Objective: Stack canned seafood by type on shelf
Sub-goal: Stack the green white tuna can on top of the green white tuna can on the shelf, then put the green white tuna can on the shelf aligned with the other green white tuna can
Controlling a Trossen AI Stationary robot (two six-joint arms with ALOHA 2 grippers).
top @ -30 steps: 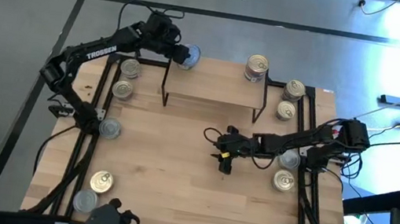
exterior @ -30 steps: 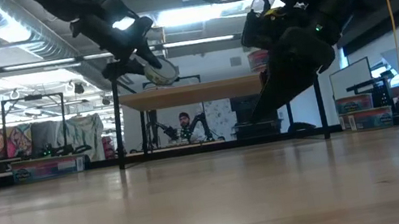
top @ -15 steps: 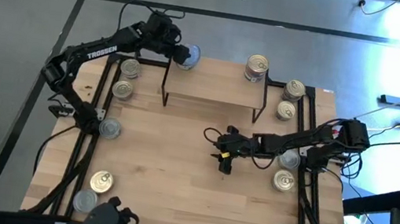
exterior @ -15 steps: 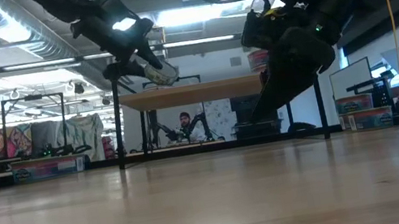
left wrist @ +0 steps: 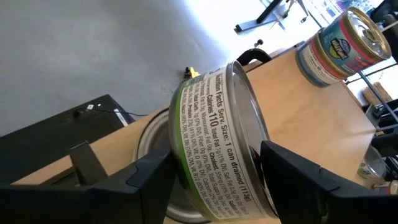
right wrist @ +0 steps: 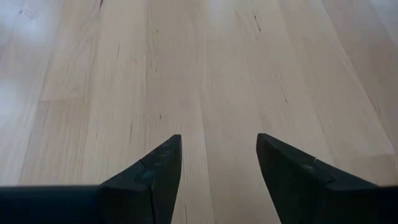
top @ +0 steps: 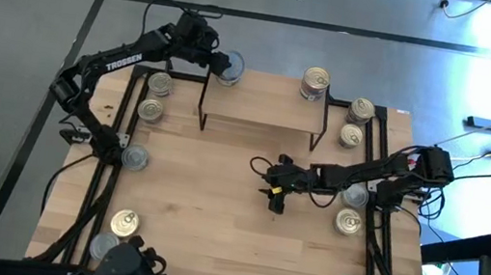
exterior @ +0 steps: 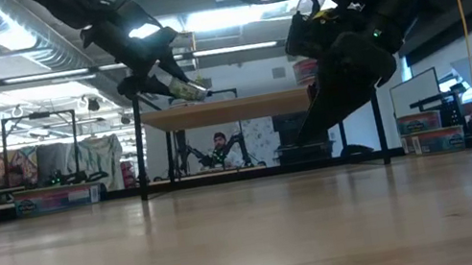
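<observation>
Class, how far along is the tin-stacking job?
Done: a stack of gold-lidded round tins stands at the light-wood shelf's right end. In hand: the left end effector is at a tilted green-labelled tin over a silver-lidded tin at the left end. Left: loose tins around the wooden table; the right end effector hovers open.

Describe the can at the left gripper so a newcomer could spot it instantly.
Find the shelf at the table's far side, then its left end, where the left gripper reaches in. The can sits tilted between its fingers above another tin, with a green-edged label and small nutrition print, unlike the colourful stack at the right end.
</observation>
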